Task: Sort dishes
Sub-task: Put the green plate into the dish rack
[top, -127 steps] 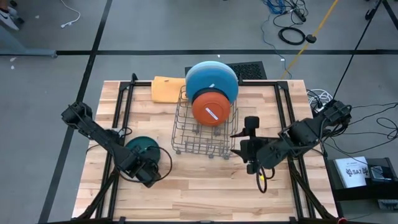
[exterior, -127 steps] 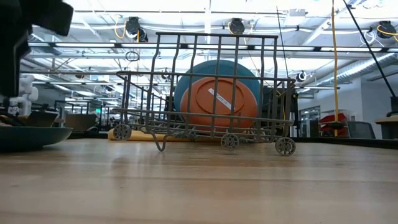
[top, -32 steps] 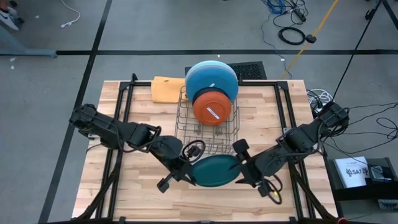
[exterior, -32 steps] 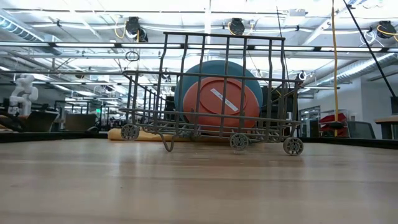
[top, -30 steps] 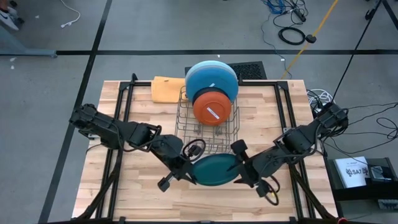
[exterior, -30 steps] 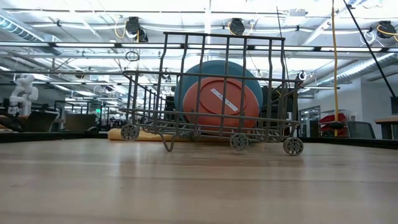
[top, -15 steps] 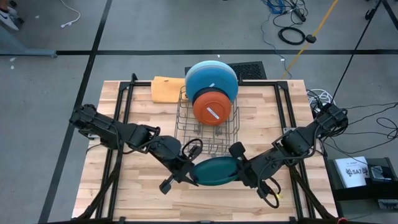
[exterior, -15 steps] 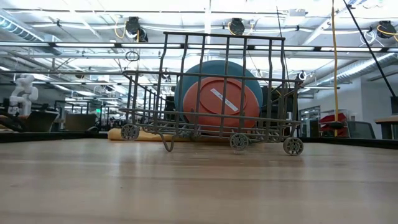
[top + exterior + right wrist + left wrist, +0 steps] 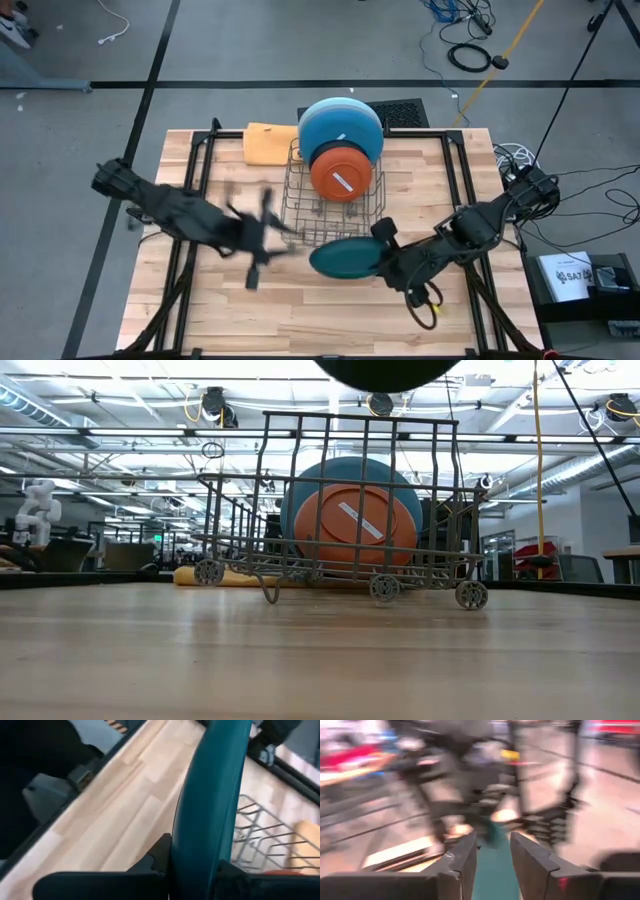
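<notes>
Two plates racked: orange plate (image 9: 341, 173) and blue plate (image 9: 341, 128) upright in wire rack (image 9: 330, 205); teal plate (image 9: 345, 258) just before rack, clamped by right gripper (image 9: 385, 262); left gripper (image 9: 262, 238) unclenched, beside rack; sorting seemingly unfinished.

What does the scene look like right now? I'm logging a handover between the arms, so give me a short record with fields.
held item: dark teal plate
holder: right gripper, shut on the plate's rim
left gripper: open, apart from the plate, over the table's left half
wire rack: centre of the table
in rack: orange plate standing in front of a larger blue plate
cloth: behind the rack's left corner
</notes>
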Available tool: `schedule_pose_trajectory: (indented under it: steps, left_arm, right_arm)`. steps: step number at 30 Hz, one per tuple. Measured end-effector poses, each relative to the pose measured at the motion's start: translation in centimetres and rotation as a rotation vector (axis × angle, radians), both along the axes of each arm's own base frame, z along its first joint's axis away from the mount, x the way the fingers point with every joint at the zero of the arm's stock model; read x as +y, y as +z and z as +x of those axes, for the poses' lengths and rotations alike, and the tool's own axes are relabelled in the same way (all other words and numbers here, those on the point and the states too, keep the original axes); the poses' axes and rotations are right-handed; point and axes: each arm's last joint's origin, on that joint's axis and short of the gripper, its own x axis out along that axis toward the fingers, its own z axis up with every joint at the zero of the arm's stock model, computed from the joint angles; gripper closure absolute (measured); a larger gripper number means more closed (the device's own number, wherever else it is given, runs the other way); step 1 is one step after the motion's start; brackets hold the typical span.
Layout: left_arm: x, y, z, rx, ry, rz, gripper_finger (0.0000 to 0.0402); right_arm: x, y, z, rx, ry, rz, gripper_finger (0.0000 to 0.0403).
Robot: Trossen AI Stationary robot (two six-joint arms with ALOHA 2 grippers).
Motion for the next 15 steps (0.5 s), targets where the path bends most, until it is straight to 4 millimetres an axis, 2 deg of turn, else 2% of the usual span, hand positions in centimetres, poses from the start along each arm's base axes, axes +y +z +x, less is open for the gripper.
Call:
schedule_pose_trajectory:
  steps: [3, 6, 10, 15]
  left_arm:
    - [1.2, 1.5, -2.2, -0.053, 0.185, 0.000, 0.0273]
    - [1.9, 2.2, -3.8, -0.083, 0.273, 0.000, 0.0272]
    - [2.3, 1.5, -4.4, -0.074, 0.294, 0.042, 0.0272]
    - [2.2, -0.3, -3.7, -0.052, 0.305, 0.080, 0.0272]
  right_arm:
    - [-1.0, 0.4, 0.3, -0.039, -0.032, -0.040, 0.0379]
    - [-3.1, 2.1, 0.0, -0.133, -0.085, -0.029, 0.0379]
    - [-7.0, 3.8, -0.2, -0.200, -0.194, 0.003, 0.0379]
    - [-12.8, 5.2, -1.2, -0.207, -0.240, 0.148, 0.0379]
